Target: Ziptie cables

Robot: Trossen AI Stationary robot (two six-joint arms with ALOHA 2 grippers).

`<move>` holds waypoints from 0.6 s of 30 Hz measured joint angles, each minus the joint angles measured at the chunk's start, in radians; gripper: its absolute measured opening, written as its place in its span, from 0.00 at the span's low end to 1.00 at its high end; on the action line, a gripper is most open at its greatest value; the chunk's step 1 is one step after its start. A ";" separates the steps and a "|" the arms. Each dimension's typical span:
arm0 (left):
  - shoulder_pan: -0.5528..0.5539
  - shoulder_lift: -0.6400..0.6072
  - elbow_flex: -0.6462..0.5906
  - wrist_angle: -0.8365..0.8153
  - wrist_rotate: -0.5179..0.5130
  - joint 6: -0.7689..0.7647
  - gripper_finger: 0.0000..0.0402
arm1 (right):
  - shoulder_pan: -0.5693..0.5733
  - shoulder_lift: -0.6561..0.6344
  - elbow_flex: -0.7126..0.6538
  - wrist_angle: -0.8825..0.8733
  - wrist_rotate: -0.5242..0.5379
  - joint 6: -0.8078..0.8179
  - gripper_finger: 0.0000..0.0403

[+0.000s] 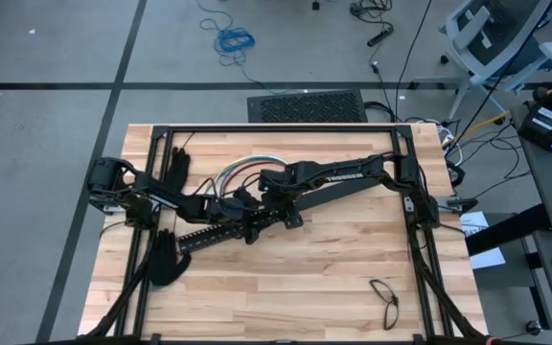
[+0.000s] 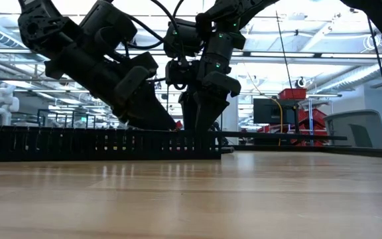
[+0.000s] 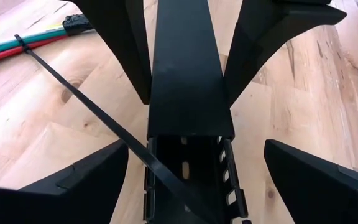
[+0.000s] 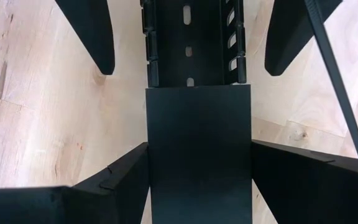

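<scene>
High view: left gripper (image 1: 230, 209) and right gripper (image 1: 274, 213) are meeting over the slotted bar (image 1: 220, 233); cables (image 1: 242, 169) are lying just behind.
Left wrist view: fingers (image 3: 73, 186) are standing wide astride the bar, gripping nothing; ziptie (image 3: 98, 118) is circling the cables (image 3: 11, 48).
Right wrist view: fingers (image 4: 303, 174) are gripping the bar by its edges.

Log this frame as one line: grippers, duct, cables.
left gripper: open, straddling slotted duct | right gripper: part open, gripping duct cover | cables: ziptie looped on, tail across duct
</scene>
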 joint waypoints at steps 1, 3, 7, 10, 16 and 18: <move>0.000 0.000 0.000 -0.002 0.000 0.000 0.92 | 0.000 0.000 0.000 0.000 0.000 0.000 0.61; 0.000 0.011 0.000 0.006 0.000 0.000 0.90 | 0.000 0.000 0.000 0.000 0.000 0.000 0.61; 0.000 0.026 0.000 0.014 0.001 -0.002 0.85 | 0.000 0.000 0.000 0.000 0.000 0.000 0.61; 0.000 0.032 0.000 0.014 0.001 -0.001 0.82 | 0.000 0.000 0.000 0.000 0.000 0.000 0.61; 0.000 0.032 0.000 0.016 0.001 -0.001 0.82 | 0.000 0.000 0.000 0.001 0.000 0.000 0.61; 0.000 0.032 0.000 0.016 0.001 0.002 0.82 | 0.000 0.000 0.000 0.001 0.000 0.000 0.61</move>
